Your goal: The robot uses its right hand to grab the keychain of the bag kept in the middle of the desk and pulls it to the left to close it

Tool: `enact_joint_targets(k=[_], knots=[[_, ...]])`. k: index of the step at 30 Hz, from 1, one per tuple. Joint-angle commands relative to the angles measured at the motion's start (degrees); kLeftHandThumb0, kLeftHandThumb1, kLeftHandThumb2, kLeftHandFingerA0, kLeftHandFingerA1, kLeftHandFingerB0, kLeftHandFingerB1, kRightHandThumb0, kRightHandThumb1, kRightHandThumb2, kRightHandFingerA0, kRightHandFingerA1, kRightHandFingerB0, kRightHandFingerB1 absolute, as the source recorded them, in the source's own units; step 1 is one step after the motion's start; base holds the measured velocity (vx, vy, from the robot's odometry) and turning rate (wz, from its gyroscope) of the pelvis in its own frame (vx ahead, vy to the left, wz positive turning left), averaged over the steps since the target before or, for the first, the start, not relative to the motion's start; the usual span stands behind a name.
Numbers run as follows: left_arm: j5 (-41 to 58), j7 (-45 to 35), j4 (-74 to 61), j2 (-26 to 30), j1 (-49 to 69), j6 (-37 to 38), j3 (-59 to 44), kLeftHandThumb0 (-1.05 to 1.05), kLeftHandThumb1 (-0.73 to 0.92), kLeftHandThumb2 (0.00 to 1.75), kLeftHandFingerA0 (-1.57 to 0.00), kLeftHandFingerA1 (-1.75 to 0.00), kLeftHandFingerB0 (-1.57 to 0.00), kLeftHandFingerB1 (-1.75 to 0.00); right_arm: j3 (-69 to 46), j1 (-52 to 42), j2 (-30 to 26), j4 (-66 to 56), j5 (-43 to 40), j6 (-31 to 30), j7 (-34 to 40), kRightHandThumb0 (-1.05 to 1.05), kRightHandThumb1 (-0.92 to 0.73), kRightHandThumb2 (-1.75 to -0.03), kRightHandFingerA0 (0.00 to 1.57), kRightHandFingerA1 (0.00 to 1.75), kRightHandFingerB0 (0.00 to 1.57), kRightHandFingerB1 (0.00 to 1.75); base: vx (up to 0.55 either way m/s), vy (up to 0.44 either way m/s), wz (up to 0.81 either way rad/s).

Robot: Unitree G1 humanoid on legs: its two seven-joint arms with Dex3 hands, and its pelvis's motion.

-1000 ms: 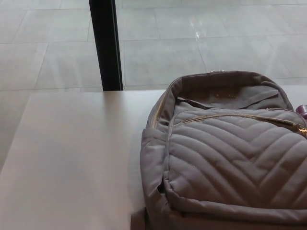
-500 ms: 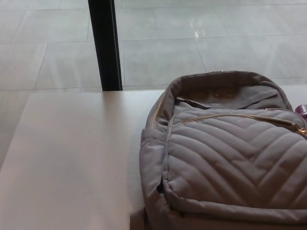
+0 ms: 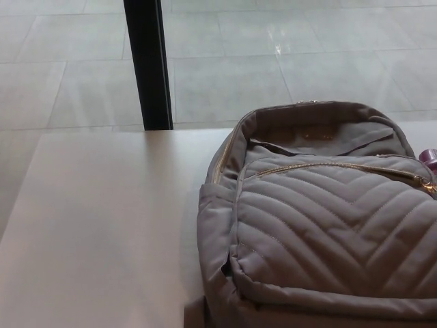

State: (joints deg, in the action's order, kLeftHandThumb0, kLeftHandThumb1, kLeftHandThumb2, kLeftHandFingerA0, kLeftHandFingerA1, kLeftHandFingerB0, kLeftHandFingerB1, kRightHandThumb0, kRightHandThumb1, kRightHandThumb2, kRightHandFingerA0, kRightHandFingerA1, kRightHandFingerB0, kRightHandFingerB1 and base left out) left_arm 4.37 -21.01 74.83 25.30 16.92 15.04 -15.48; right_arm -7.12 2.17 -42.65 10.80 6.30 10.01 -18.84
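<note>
Neither my left hand nor my right hand shows in the head view, so I cannot tell how far my fingers are open or whether they hold anything.

The grey quilted fabric backpack (image 3: 328, 232) lies on the pale beige table (image 3: 102, 225), filling the lower right of the view and running off the right and bottom edges. Its front faces up, stitched in a chevron pattern. The top is closed, and I can see the shadowed grey front panel under the arched upper rim. A thin gold zipper line (image 3: 328, 165) runs across the top of the quilted front pocket, from the bag's left shoulder to the right edge of the view. At its right end sits a small gold zipper pull (image 3: 428, 183), partly cut off by the edge. Just above it a small purple thing (image 3: 430, 155) peeks in; I cannot tell what it is.

The left half of the table is bare. Past its far edge a black upright post (image 3: 147, 65) stands on the pale grey tiled floor (image 3: 273, 61), which shines with a few bright glints.
</note>
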Motion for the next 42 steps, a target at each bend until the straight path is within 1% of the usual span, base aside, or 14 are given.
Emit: enact_joint_targets(k=[1, 2, 3, 5, 6, 8, 10, 12, 13, 21, 29, 33, 40, 42], knots=[[-0.14, 0.02, -0.17, 1.04, 0.23, -0.04, -0.1, -1.05, 0.86, 0.8, -0.57, -1.1, -0.38, -1.01, 2.17, -1.16, 2.32, 1.35, 0.86, 2.09, -0.68, -0.15, -0.76, -0.78, 0.85, 1.43, 0.83, 0.55, 0.0, 0.0, 0.0], [-0.14, -0.05, -0.27, 1.09, 0.27, 0.04, -0.07, -1.05, 0.85, 0.79, -0.58, -1.1, -0.39, -1.02, 2.26, -1.19, 2.28, 1.28, 1.39, 1.94, -0.24, -0.14, -0.68, -0.92, 0.85, 1.28, 0.93, 0.71, 0.0, 0.0, 0.0], [-0.14, -0.17, -0.42, 1.17, 0.37, 0.17, -0.04, -1.05, 0.85, 0.79, -0.58, -1.1, -0.39, -1.02, 2.42, -1.25, 2.21, 1.13, 2.17, 1.66, 0.41, -0.14, -0.68, -0.92, 0.85, 1.28, 0.93, 0.71, 0.0, 0.0, 0.0], [0.07, -0.88, -0.33, 1.24, 0.46, 0.32, -0.21, -1.05, 0.85, 0.79, -0.57, -1.1, -0.39, -1.01, 2.78, -1.76, 1.85, 0.37, 4.54, 2.17, 2.54, -0.15, -0.6, -1.06, 0.87, 1.48, 0.91, 1.12, 0.0, 0.0, 0.0], [-0.49, -0.55, -0.56, 1.42, 0.6, 0.45, 0.34, -1.05, 0.85, 0.81, -0.57, -1.09, -0.39, -1.02, 2.74, -2.01, 2.04, 0.17, 4.71, 1.98, 3.1, -0.15, -0.6, -1.07, 0.88, 1.53, 0.87, 1.25, 0.0, 0.0, 0.0], [-0.25, -0.91, -0.54, 1.43, 0.52, 0.26, 0.23, -1.05, 0.85, 0.8, -0.56, -1.1, -0.38, -1.02, 2.68, -2.27, 2.29, -0.41, 4.88, 0.86, 3.61, -0.18, -0.6, -1.06, 0.93, 1.55, 0.87, 1.28, 0.0, 0.0, 0.0], [-0.01, -0.79, -0.49, 1.32, 0.4, -0.13, 0.05, -1.05, 0.86, 0.81, -0.55, -1.1, -0.37, -1.01, 2.34, -2.67, 3.61, -0.32, 5.77, 1.37, 6.42, -0.13, -0.6, -1.12, 0.89, 1.63, 0.78, 1.49, 0.0, 0.0, 0.0], [-0.11, -0.69, -0.47, 1.26, 0.43, 0.04, 0.13, -1.05, 0.86, 0.8, -0.57, -1.08, -0.39, -1.02, 2.15, -2.86, 3.93, -0.29, 5.8, 1.57, 6.88, -0.15, -0.58, -1.08, 0.89, 1.75, 0.69, 1.58, 0.0, 0.0, 0.0], [-0.45, -0.46, -0.45, 1.2, 0.58, 0.58, 0.4, -1.05, 0.85, 0.77, -0.57, -1.08, -0.38, -1.01, 2.03, -3.27, 4.4, -0.62, 5.95, 1.2, 7.56, -0.18, -0.62, -1.11, 0.85, 1.75, 0.71, 1.63, 0.0, 0.0, 0.0], [-0.46, 0.5, 0.04, 1.38, 0.52, -0.32, 0.42, -1.05, 0.85, 0.79, -0.59, -1.1, -0.38, -1.03, 1.86, -4.66, 8.16, 0.56, 6.79, 1.68, 12.51, -0.24, -0.67, -1.0, 0.82, 1.75, 0.65, 1.68, 0.0, 0.0, 0.0], [-0.45, 0.29, 0.3, 1.37, 0.35, -0.54, 0.56, -1.05, 0.83, 0.78, -0.55, -1.11, -0.38, -1.02, -1.96, -3.27, 14.55, 2.76, 2.28, 1.64, 15.5, -0.25, -0.53, -1.16, 0.85, 1.75, 0.71, 1.62, 0.0, 0.0, 0.0], [0.62, -0.22, -0.04, 1.33, 0.41, -0.99, -0.33, -1.05, 0.81, 0.81, -0.57, -1.16, -0.38, -1.06, -4.37, -0.36, 17.31, 1.64, -1.68, -3.29, 14.36, -0.16, -0.43, -1.35, 0.93, 1.73, 0.79, 1.57, 0.0, 0.0, 0.0], [0.52, -0.27, -0.11, 1.33, 0.42, -1.04, -0.53, -1.05, 0.81, 0.81, -0.57, -1.16, -0.38, -1.06, -4.96, -0.03, 17.79, 1.23, -1.79, -4.11, 13.73, -0.16, -0.43, -1.35, 0.93, 1.73, 0.79, 1.57, 0.0, 0.0, 0.0], [-0.42, -0.17, -0.23, 2.04, 0.28, -0.21, 0.25, -1.05, 0.83, 0.79, -0.57, -1.14, -0.41, -1.04, -6.63, 5.59, 16.97, -4.37, -6.15, -11.09, 11.47, -0.21, -0.43, -1.3, 0.95, 1.75, 0.84, 1.59, 0.0, 0.0, 0.0]])
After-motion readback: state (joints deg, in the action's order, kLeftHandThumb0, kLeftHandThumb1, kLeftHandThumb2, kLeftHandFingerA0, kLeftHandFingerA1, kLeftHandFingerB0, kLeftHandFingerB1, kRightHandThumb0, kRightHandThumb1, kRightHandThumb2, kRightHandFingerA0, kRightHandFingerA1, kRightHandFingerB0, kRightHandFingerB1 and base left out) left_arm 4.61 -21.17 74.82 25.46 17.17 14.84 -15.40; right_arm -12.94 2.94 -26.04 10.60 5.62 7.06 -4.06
